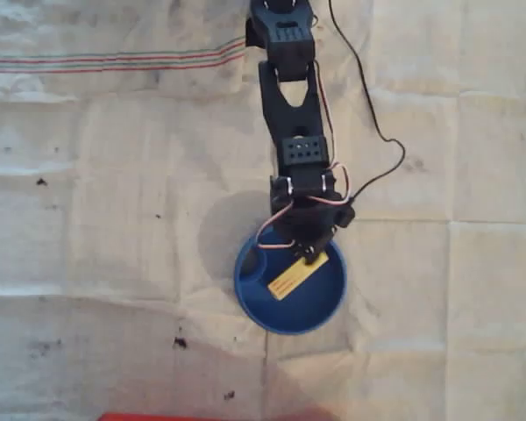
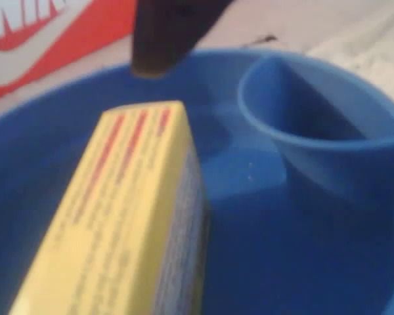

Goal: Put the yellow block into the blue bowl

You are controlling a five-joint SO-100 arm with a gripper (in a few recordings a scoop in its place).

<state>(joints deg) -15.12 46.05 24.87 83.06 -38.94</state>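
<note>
The blue bowl [image 1: 291,309] sits on the cloth just below the black arm. Inside its rim, the yellow block [image 1: 296,275] lies slanted from lower left to upper right. Its upper right end is directly beneath my gripper [image 1: 313,255], which hangs over the bowl's top edge. In the wrist view the yellow block [image 2: 128,216] fills the lower left, close to the camera, and has red print on its top face. One dark finger [image 2: 159,39] pokes in from above it against the blue bowl [image 2: 302,262]. Whether the jaws still hold the block is hidden.
A small round cup-like pocket [image 2: 315,125] is moulded into the bowl's side. A red box with white lettering [image 2: 46,39] lies beyond the bowl, and its edge [image 1: 210,417] shows at the bottom of the overhead view. A black cable [image 1: 377,132] trails right of the arm on the creased white cloth.
</note>
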